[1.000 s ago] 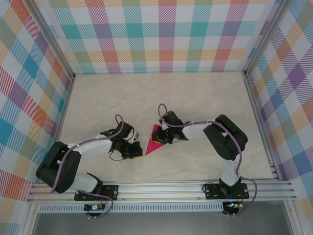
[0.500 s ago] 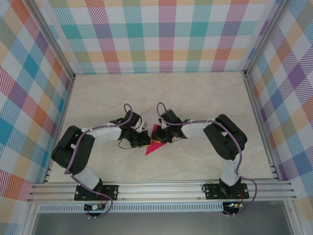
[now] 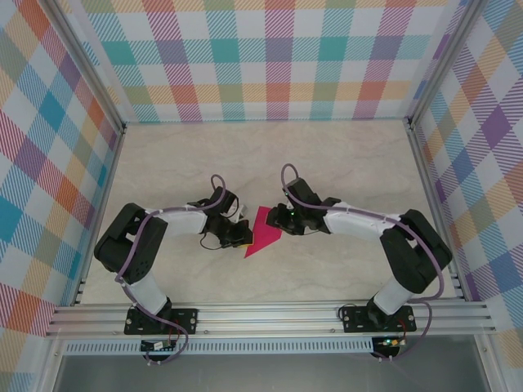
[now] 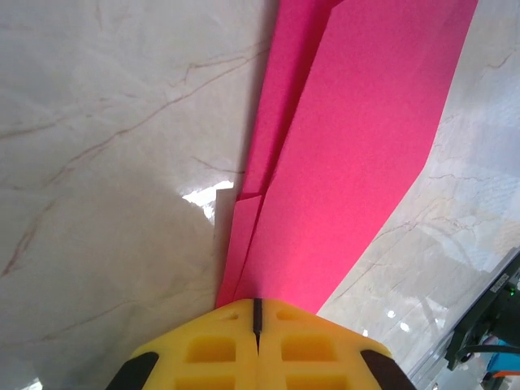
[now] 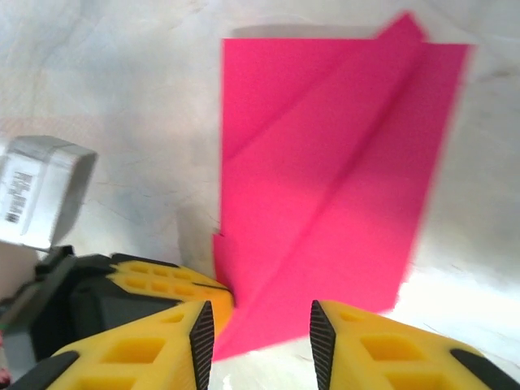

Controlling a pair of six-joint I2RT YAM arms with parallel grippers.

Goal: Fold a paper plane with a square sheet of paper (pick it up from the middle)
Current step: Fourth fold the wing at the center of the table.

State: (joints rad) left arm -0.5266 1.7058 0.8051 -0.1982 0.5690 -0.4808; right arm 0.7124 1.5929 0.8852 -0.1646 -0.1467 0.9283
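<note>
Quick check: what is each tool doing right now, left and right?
Left tool: closed, pressing down on the folded pink paper.
Right tool: open, fingers apart above the paper's right edge, holding nothing.

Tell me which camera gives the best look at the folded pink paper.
Right wrist: the folded pink paper lies almost whole in frame, creases and layers plain. Left wrist shows a close strip of it running from the shut left tool. Top external shows a small pink wedge between the arms.
</note>
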